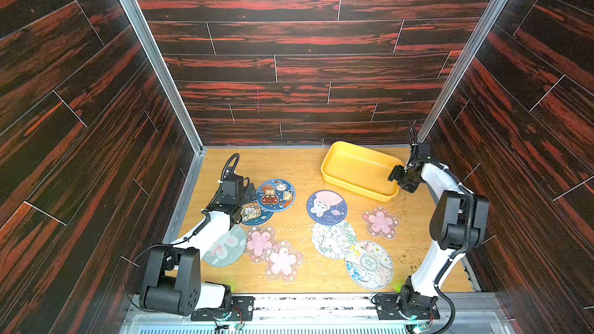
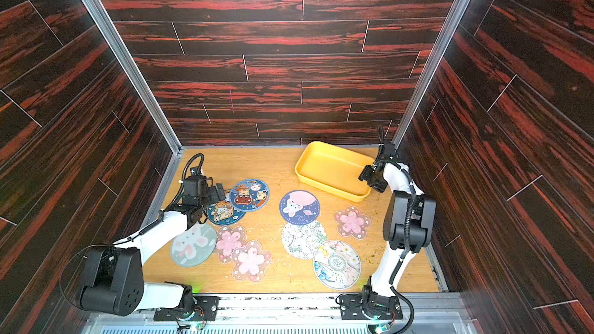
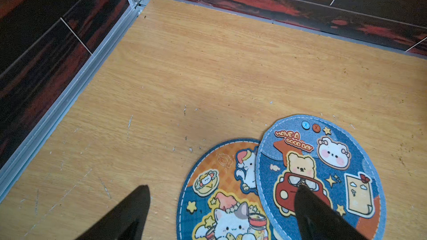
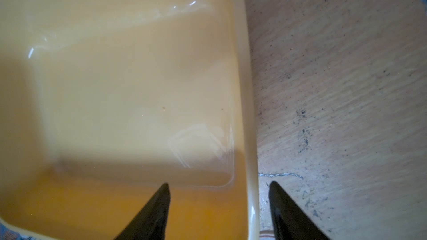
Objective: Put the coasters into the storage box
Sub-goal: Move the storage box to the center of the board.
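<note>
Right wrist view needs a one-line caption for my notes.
Right pincer straddles a wall of the empty yellow storage box, one finger inside, one outside over the wooden table, jaws open.

scuffed wooden tabletop [image 1: 289, 168], dark red plank walls [image 1: 289, 43], aluminium rails [image 1: 148, 43]

Both top views look steeply down, sharing the whole table [image 1: 295, 162] around the storage box [image 1: 356, 168]; my right wrist view sits close over its rim, my left wrist view low, well away
</note>
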You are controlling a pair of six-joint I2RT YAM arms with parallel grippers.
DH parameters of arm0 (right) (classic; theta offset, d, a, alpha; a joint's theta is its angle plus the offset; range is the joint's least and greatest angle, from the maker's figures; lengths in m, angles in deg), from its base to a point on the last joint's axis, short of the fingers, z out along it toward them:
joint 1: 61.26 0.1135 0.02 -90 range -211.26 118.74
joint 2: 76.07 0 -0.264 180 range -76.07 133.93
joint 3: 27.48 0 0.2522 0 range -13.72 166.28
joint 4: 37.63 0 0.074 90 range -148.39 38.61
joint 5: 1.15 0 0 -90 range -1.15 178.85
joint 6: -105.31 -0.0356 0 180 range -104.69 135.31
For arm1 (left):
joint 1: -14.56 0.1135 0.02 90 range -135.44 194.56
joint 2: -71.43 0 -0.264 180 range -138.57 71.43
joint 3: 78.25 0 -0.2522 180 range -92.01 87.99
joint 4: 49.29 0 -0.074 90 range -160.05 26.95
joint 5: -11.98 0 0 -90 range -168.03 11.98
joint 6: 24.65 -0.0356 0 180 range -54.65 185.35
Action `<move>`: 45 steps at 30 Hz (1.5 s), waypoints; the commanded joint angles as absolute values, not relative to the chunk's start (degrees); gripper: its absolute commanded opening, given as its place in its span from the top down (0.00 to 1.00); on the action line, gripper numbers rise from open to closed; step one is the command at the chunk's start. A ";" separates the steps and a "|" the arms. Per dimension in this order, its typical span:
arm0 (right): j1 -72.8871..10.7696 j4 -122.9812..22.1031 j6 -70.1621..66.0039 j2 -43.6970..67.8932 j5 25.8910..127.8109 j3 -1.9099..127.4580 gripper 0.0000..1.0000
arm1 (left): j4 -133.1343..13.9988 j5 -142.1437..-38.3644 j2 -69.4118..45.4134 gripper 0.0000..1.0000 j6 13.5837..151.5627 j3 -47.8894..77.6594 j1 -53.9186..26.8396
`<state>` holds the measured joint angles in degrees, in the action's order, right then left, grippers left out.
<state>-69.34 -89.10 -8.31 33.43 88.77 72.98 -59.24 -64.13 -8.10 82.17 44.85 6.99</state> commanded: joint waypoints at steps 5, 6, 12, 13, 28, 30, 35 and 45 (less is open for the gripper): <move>-70.23 -87.01 -8.13 37.13 89.57 74.78 0.43 | -60.67 -63.79 -8.06 0.00 82.76 43.43 6.65; -70.23 -87.12 -7.72 37.88 89.57 75.40 0.45 | -60.67 -63.70 -8.06 0.00 82.77 43.43 6.65; -70.23 -87.94 -5.64 40.58 90.56 77.98 0.55 | -60.94 -63.26 -7.75 0.00 82.67 43.78 6.65; -70.23 -88.08 -5.45 40.91 90.64 78.24 0.56 | -60.94 -63.26 -7.60 0.00 82.67 43.84 6.65; -69.16 -90.18 -1.78 45.62 90.76 81.45 0.76 | -60.85 -63.52 -8.39 0.00 82.67 43.60 6.56; -68.88 -90.40 -1.40 46.04 90.78 81.99 0.79 | -60.85 -63.61 -8.37 0.00 82.76 43.71 6.56; -67.71 -91.00 0.53 46.93 91.18 83.94 0.87 | -61.00 -63.48 -7.92 0.00 82.67 43.98 6.56; -64.26 -95.64 5.06 51.12 91.75 92.03 1.00 | -61.35 -63.22 -6.72 0.00 82.27 44.96 6.56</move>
